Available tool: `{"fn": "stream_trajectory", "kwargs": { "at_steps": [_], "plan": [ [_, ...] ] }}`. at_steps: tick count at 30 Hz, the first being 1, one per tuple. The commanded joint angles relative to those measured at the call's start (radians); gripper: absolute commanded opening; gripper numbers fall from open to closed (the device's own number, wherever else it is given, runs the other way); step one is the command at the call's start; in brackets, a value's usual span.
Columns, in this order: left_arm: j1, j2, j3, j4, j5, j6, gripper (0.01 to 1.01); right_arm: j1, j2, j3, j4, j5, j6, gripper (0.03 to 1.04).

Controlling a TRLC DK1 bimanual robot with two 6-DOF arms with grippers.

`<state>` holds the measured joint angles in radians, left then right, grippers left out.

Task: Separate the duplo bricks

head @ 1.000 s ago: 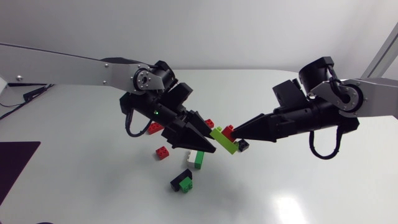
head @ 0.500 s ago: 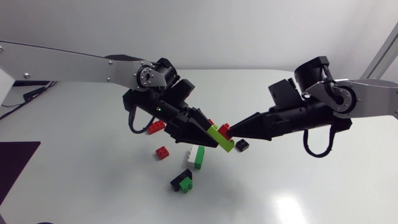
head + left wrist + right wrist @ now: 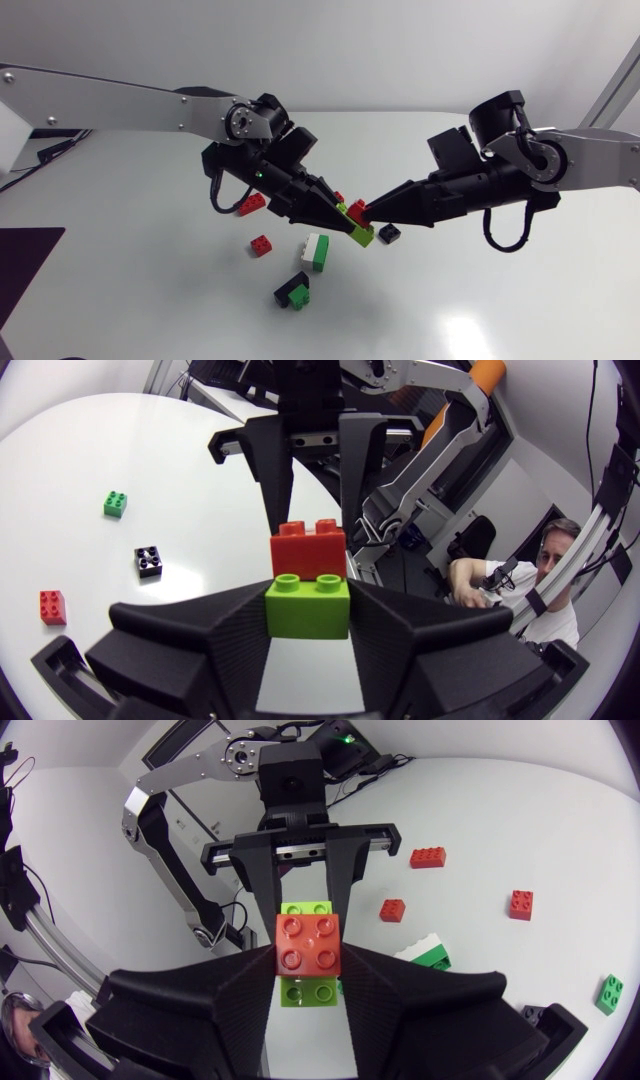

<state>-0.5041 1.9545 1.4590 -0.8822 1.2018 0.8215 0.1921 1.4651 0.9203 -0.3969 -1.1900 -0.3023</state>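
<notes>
While the green brick (image 3: pixel 360 235) is pinched in the closed left gripper (image 3: pixel 347 224) and the red brick (image 3: pixel 357 209) stuck on it in the closed right gripper (image 3: pixel 374 207), in the middle of the frame, a firm pull apart is judged to be needed next.

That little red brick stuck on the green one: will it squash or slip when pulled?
Probably stiff: the small red plastic brick shows square edges in the right gripper. Its smooth sides look slippery, so it may slide out. Likely light, held aloft with the lime green plastic brick.
</notes>
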Motion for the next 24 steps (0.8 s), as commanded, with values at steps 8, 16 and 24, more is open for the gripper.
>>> {"fn": "stream_trajectory", "kwargs": {
  "at_steps": [8,16,24],
  "plan": [
    [-0.017,0.012,0.017,-0.038,0.028,0.062,0.226,0.013,-0.008,-0.031,0.035,0.040,0.032,0.37],
    [-0.030,-0.011,-0.011,-0.067,0.024,0.117,0.215,-0.016,0.004,0.002,0.033,0.000,0.068,0.37],
    [-0.014,-0.037,-0.037,-0.069,-0.005,0.120,0.215,-0.029,-0.097,-0.038,0.081,0.127,0.069,0.37]
  ]
}}
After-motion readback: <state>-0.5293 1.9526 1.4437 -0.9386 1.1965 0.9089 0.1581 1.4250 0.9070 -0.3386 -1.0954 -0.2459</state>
